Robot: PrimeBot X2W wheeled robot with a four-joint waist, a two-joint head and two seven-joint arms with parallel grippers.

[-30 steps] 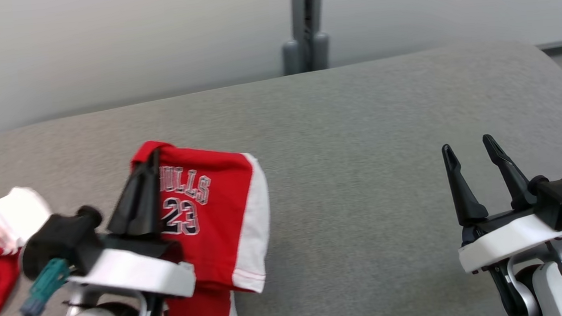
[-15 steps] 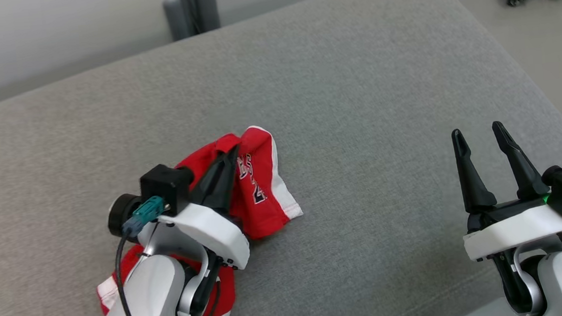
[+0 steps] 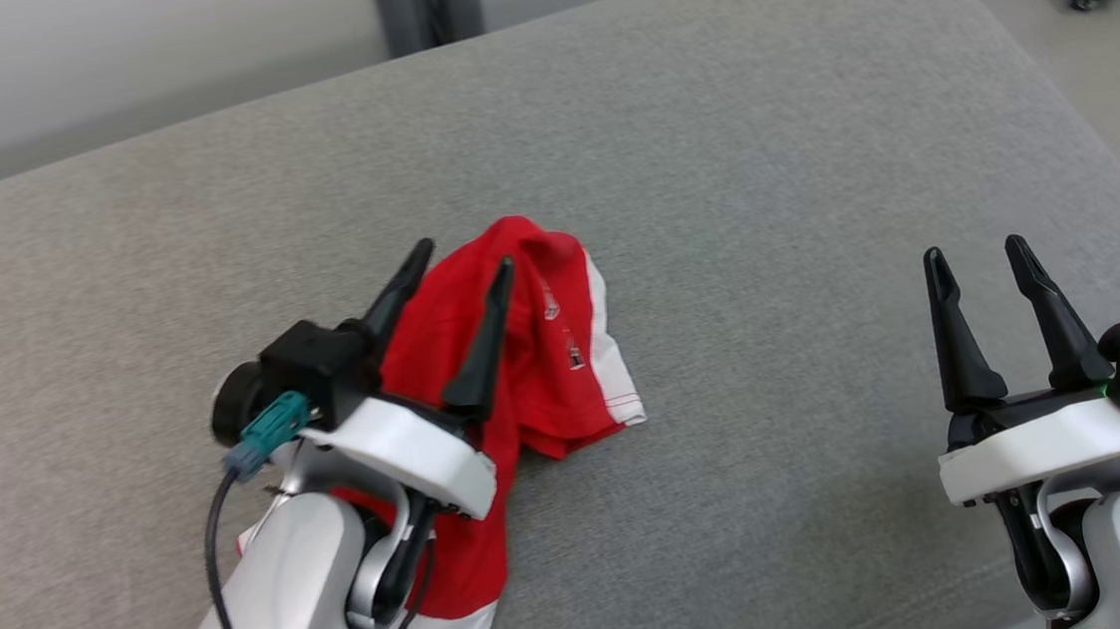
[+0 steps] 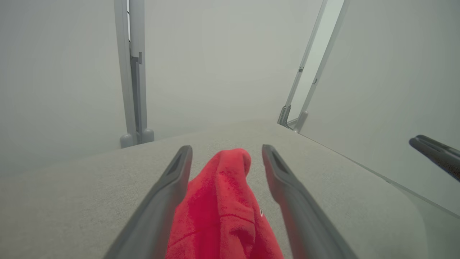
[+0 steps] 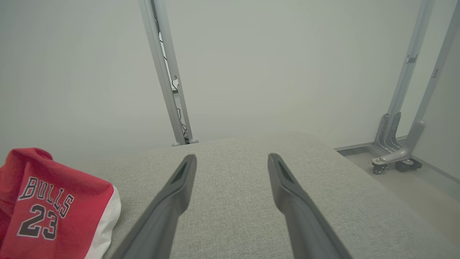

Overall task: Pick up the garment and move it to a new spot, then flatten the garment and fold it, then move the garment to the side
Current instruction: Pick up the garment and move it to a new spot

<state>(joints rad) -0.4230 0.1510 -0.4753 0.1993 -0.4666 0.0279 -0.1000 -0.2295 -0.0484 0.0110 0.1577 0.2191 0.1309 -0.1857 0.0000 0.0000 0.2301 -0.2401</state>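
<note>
The shirt (image 3: 540,376) lies crumpled in a heap on the left half of a grey cushion (image 3: 769,178), about midway between the cushion's back edge and its front edge. It is bunched up into a soft ridge at the end nearer the cushion's back, with a white band along its right side and another white edge toward the cushion's front. From the right wrist view the shirt (image 5: 46,205) shows its black "BULLS 23" print (image 5: 43,210) facing that way; from the head only a sliver of the print can be made out. The left gripper (image 3: 466,259) sits over the shirt with its two dark fingers spread wide, one on each side of the raised ridge. In the left wrist view the red cloth (image 4: 219,201) rises between the fingers of that gripper (image 4: 227,149), but they are not pinching it. The right gripper (image 3: 973,250) hovers over the right end of the cushion, well apart from the shirt, its fingers also spread wide with nothing between them (image 5: 231,157). A grey post (image 3: 426,5) stands behind the cushion's back edge.
</note>
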